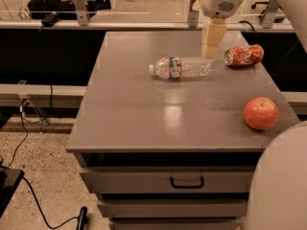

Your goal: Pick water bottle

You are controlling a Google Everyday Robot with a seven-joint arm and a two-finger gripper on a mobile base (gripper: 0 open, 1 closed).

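Observation:
The water bottle is clear ribbed plastic with a white cap and a narrow coloured label band. It lies on its side on the grey table, cap pointing left. My gripper hangs down from above at the back right. Its cream tip is just above and behind the bottle's base end, not touching it. A crushed red soda can lies to the right of the gripper.
A red-orange apple sits near the table's right edge. Part of my white body fills the lower right corner. Drawers are under the tabletop. A glass partition and rail run behind the table. Cables lie on the floor at left.

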